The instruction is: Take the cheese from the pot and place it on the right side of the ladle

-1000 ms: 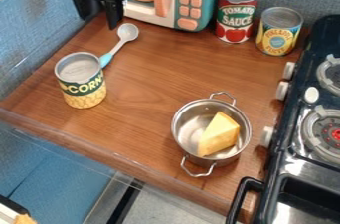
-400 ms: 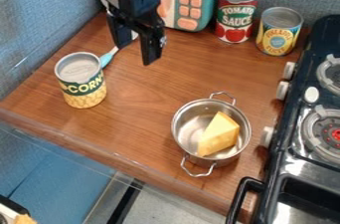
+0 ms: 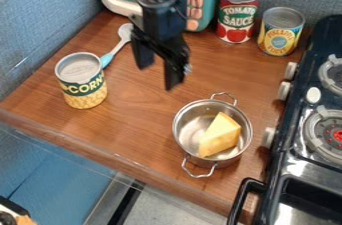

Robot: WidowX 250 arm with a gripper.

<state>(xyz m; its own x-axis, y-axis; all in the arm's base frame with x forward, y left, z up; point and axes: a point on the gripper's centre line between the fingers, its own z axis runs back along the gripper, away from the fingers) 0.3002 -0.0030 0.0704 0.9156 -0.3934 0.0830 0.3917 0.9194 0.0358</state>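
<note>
Wooden worktop (image 3: pixel 143 119) | cheese (image 3: pixel 220 135) sits in pot (image 3: pixel 189 128) | lift, placing right of ladle (image 3: pixel 125 31) both to come | tool (image 3: pixel 157 77) spread, empty!

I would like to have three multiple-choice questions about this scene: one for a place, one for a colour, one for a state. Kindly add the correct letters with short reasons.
1. Where is the cheese?
A. On the stove
B. In the pot
C. Beside the corn can

2. What colour is the ladle handle?
A. Light blue
B. Red
C. Black

3. What is the state of the gripper?
A. Closed on the ladle
B. Closed on the pot
C. Open and holding nothing

Answers:
1. B: the wedge lies within the pot's metal rim.
2. A: the handle shows light blue against the brown counter.
3. C: its fingers stand apart with nothing between them.
</note>
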